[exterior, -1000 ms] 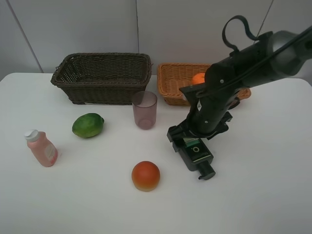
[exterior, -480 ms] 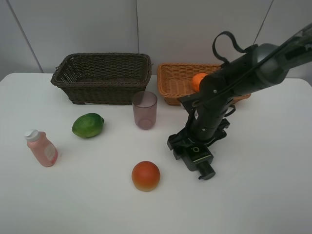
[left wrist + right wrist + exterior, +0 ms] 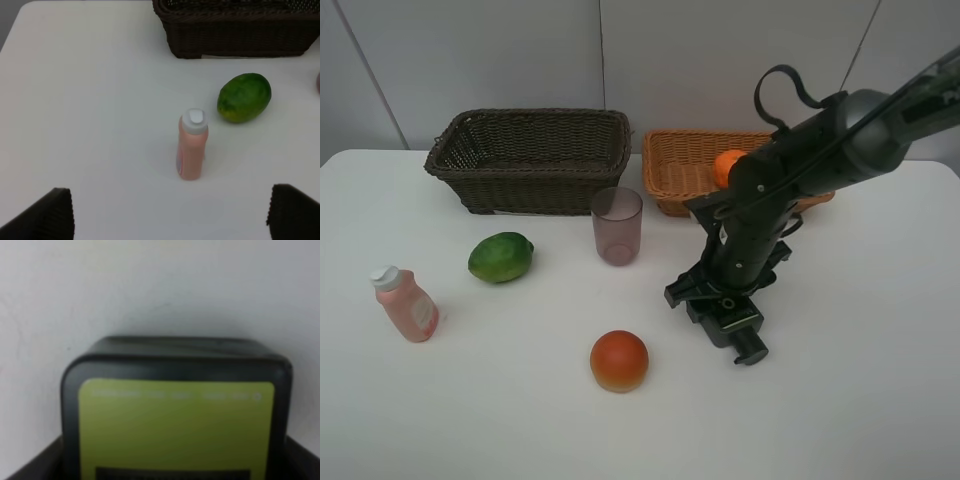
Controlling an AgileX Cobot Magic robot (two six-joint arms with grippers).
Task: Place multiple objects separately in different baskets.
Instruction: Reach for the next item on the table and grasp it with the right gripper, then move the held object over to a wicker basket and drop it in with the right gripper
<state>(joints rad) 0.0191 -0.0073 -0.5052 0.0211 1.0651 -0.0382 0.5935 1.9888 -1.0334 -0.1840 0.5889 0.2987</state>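
Dropping lower than a second ago, my right gripper (image 3: pixel 723 299) has its jaws pinched on the dark flat bottle (image 3: pixel 744 335), which lies just in front of the light basket (image 3: pixel 665 165). I should confirm a firm hold, then lift straight up, high enough to clear that rim.

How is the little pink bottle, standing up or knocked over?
Standing up. The pink bottle rests on its base on the table, with its white cap on top.
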